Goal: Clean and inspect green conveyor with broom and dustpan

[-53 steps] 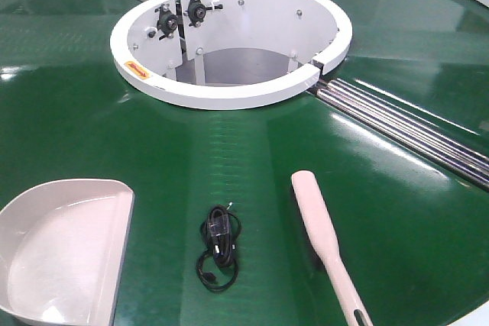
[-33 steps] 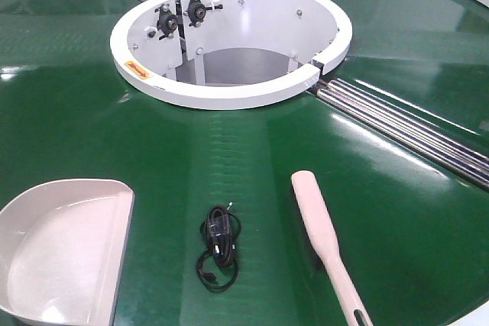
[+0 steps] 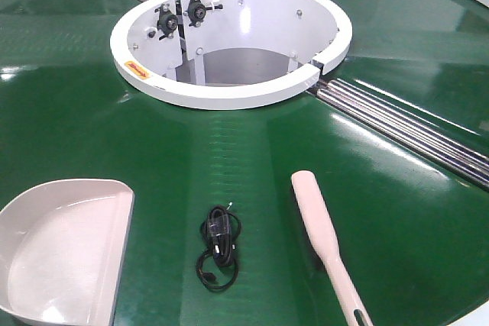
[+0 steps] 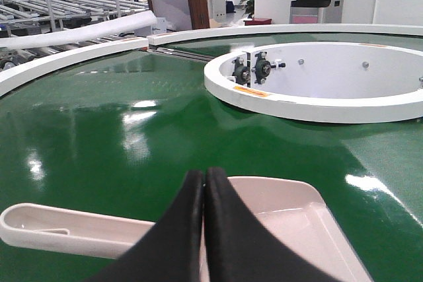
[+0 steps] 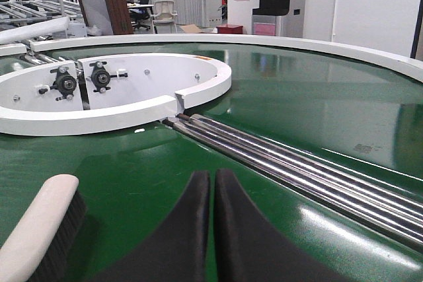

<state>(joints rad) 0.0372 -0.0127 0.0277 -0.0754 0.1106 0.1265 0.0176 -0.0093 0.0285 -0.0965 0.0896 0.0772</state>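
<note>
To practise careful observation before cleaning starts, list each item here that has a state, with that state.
dustpan: lying on the green conveyor, empty.
broom: lying flat, bristles down, ungripped.
black cable: coiled, on the conveyor.
left gripper: shut, holding nothing.
right gripper: shut, holding nothing.

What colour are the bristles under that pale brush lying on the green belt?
Black, under the broom; the right wrist view shows them best.

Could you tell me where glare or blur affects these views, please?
Front view: sharp, with a long glare streak on the conveyor right of the hub. Left wrist view: bright reflections at the conveyor's left; the shut left gripper looms dark in the foreground. Right wrist view: glare patch beside the rails, lower right.
</note>
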